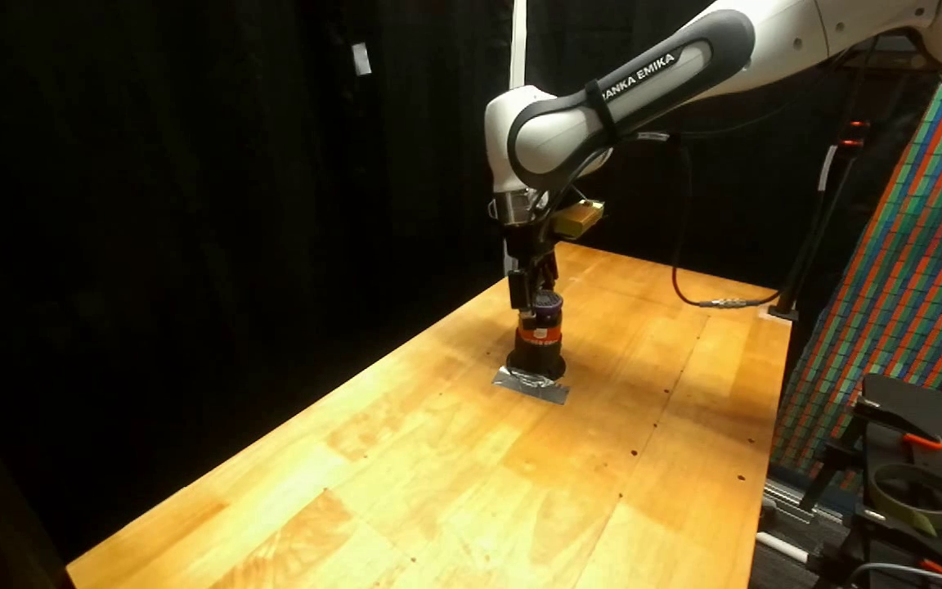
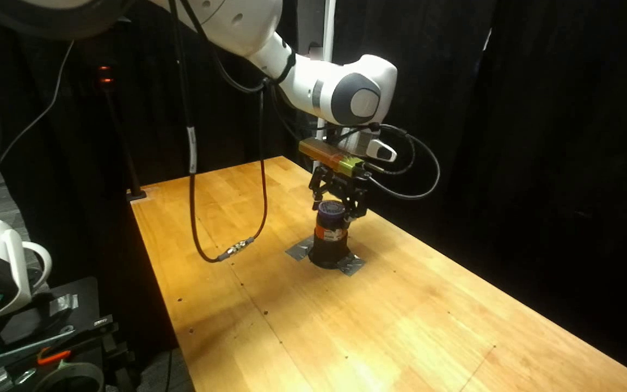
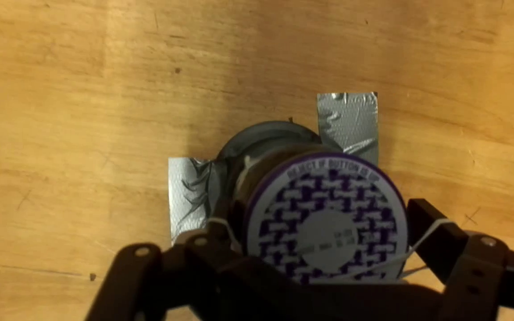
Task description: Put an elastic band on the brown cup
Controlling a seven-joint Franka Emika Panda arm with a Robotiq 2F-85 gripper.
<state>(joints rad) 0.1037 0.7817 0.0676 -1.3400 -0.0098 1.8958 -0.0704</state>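
My angular black pincer (image 3: 321,220), its parted fingers (image 3: 443,248) carrying a thin, pale elastic band (image 3: 424,236), straddles a cylindrical, purple-lidded brown jar (image 3: 326,214) above crinkled duct tape (image 3: 348,118).

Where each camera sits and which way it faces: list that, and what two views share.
In an exterior view: raised, looking down along the table; arm from upper right.
In an exterior view: raised too, apparently facing back along the table; arm from upper left, tool central.
Wrist view: on the arm, facing down at the brown cup; fingers from the bottom.
Both exterior views share arm, tool, brown cup and table.
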